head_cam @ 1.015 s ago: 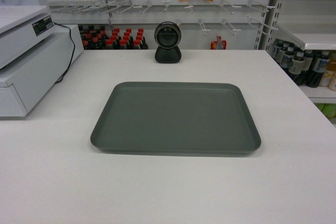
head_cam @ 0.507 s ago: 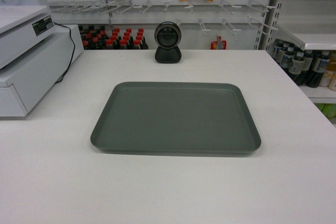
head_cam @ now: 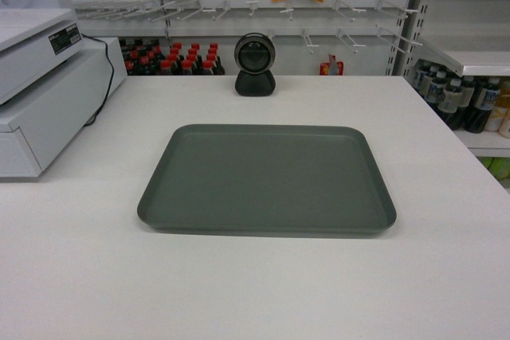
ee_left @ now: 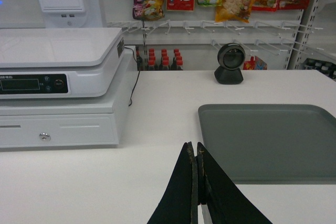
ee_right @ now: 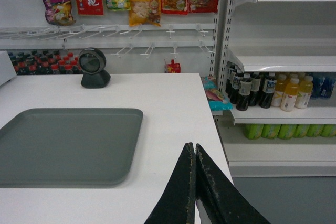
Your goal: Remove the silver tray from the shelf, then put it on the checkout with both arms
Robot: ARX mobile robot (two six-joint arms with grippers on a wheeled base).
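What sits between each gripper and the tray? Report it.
Nothing visible does. Only bare checkout top lies between the left gripper and the tray, and between the right gripper and the tray. The scanner and register stand off to the back and side.

The tray point(head_cam: 267, 181) lies flat mid-bench point(head_cam: 255, 292), empty. The scanner point(head_cam: 255, 64) stands behind it at the far edge; the register point(head_cam: 40, 93) sits left.

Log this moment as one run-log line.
silver tray: flat on checkout, released | left gripper: shut, empty, clear of tray | right gripper: shut, empty, clear of tray | scanner: behind tray
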